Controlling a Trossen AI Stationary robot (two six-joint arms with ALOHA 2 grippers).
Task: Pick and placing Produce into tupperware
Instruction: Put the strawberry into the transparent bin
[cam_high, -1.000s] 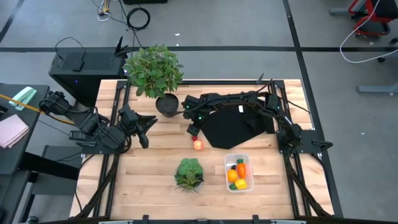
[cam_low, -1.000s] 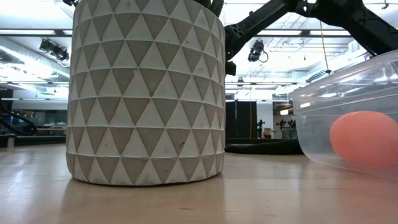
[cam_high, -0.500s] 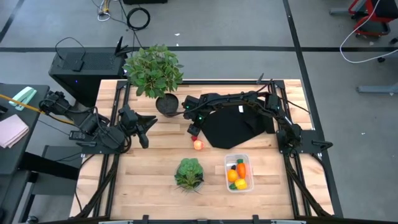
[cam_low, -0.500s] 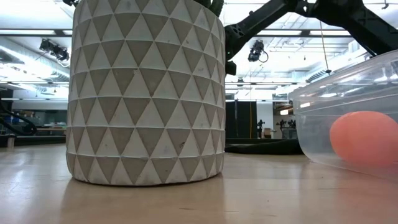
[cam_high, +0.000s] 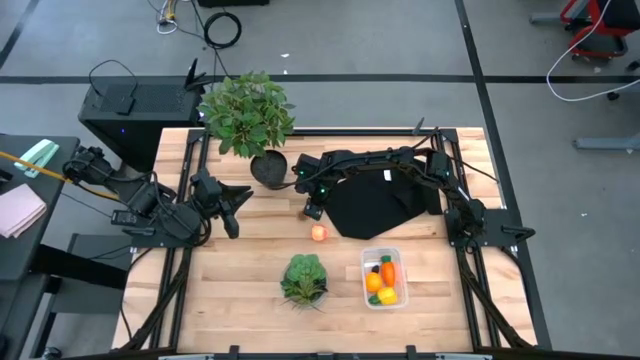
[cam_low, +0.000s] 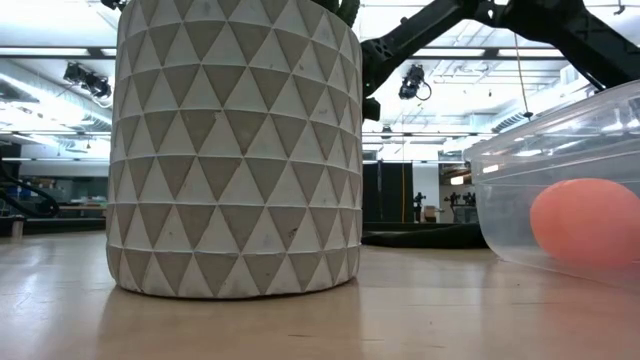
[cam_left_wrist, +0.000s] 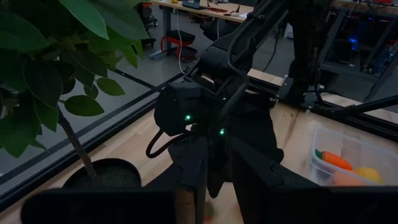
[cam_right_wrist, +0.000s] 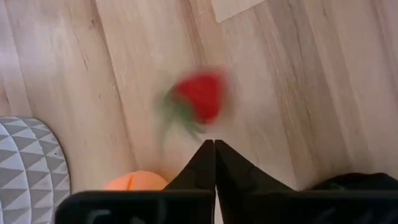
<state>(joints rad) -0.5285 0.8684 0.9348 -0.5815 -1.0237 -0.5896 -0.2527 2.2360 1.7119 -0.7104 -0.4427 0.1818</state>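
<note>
Over the strawberry (cam_right_wrist: 200, 98) I hold the right gripper (cam_right_wrist: 214, 148) with fingers pressed together, empty; peach ball (cam_high: 319, 233) lies beside, tupperware (cam_high: 382, 279) nearby. Left gripper (cam_high: 233, 196) waits, spread.

Your high camera looks straight down from well above, taking in the whole table (cam_high: 250, 290) and surrounding floor. Low camera sits at table-top height, facing level into the room, very near the plant pot (cam_low: 237, 150) and the tupperware (cam_low: 565, 190); both also show from above. Left wrist camera faces across the table toward the right arm (cam_left_wrist: 205, 112), with the tupperware farther off. Right wrist camera points down at the wood, close, sharing the pot's edge with the low view.
</note>
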